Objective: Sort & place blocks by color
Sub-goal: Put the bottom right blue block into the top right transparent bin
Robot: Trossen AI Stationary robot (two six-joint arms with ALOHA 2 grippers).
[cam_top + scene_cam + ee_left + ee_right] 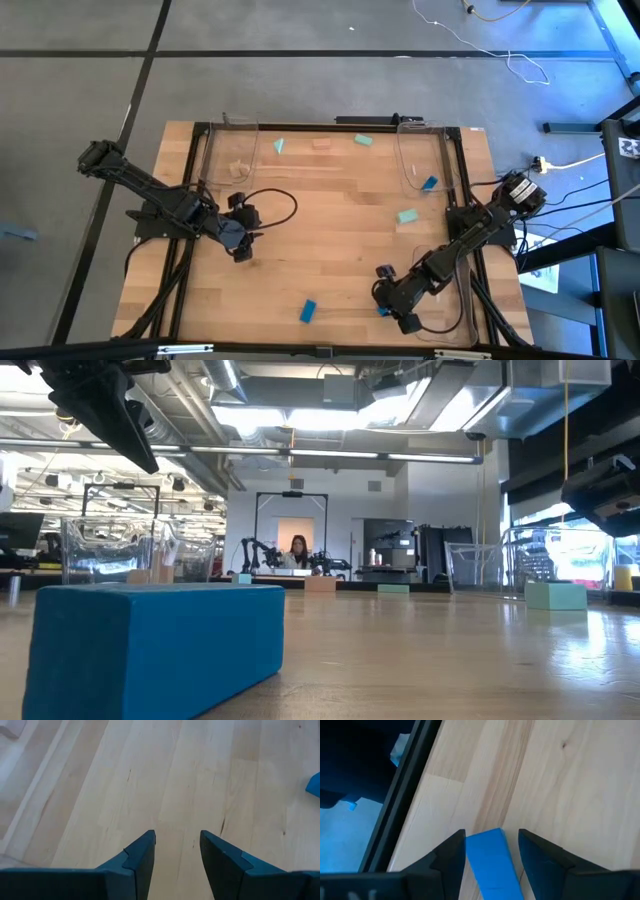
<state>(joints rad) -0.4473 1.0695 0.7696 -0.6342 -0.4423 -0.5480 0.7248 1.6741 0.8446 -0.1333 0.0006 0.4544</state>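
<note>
The right gripper [491,852] hung low over the near right part of the counter [330,215], and a bright blue block [491,860] sat between its two dark fingers [451,855]; whether the fingers actually pressed its sides or only flanked it, I could not tell, and the block's near end was cut off below the wrist view. From above, only a sliver of that blue showed at the gripper's tip [383,310], the rest hidden under the arm. Just beyond it ran the counter's dark edge rail [402,795]. The left gripper [177,847] stood released over bare wood at the left middle, nothing between its fingers; a blue corner [314,785] peeked in at the edge of its wrist view, too cropped to identify. Another blue block [308,311] lay near the front edge, between the two grippers and a little nearer the right one, and it filled the foreground of the low view [155,650]. Ahead of the right gripper, toward the far side, lay a mint block [407,215], and farther on a blue one [430,183] by a clear tray [420,150]. Beyond the left gripper, a second clear tray [232,150] held pale tan shapes [238,171], hard to make out. More small blocks [363,140] sat along the far edge, and a person [298,552] was seated far off in the room.
</note>
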